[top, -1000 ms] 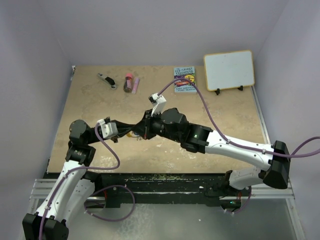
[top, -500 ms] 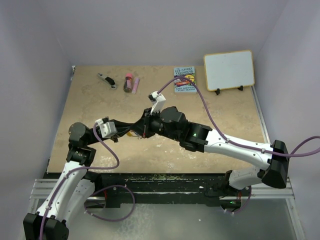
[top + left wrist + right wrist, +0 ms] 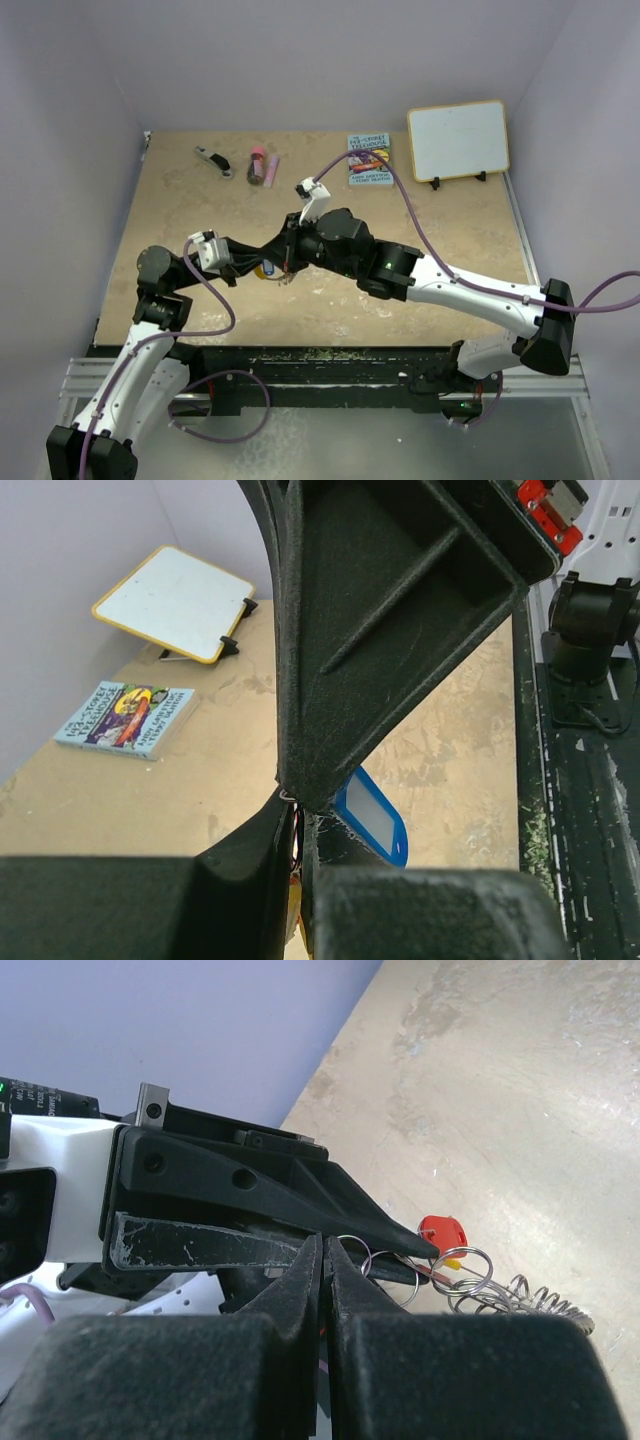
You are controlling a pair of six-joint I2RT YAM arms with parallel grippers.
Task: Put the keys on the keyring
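So, starting nearest the arm bases: what has just changed?

Very little. Over the last second both arms have carried their joined tips a touch farther from the bases, toward the book [image 3: 369,160], and neither claw has loosened. The left gripper [image 3: 270,257] and right gripper [image 3: 286,258] meet nose to nose on the near-left side of the book.

What does that mean for the job?

My reading is that the threading is under way, not finished. The small drift looks like fine alignment rather than a new step.

Are both claws clenched?

Yes. The right one's fingers [image 3: 295,1285] lie pressed flat together, though I cannot tell what they nip, if anything. The left one is closed too. A sliver of orange-yellow shows between its fingers in its own wrist view, which is probably the ring, though I would not swear to it.

And the keys?

The blue key [image 3: 370,815] hangs just beyond the left fingertips. The red key [image 3: 442,1232] sits right at that claw's tip. The keyring [image 3: 520,1305] trails its small loops and silvery coil on the side away from the book.

Anything farther out?

A dark red tube [image 3: 257,167] lies left of the book and a whiteboard [image 3: 458,140] stands to its right, both well apart from the claws.
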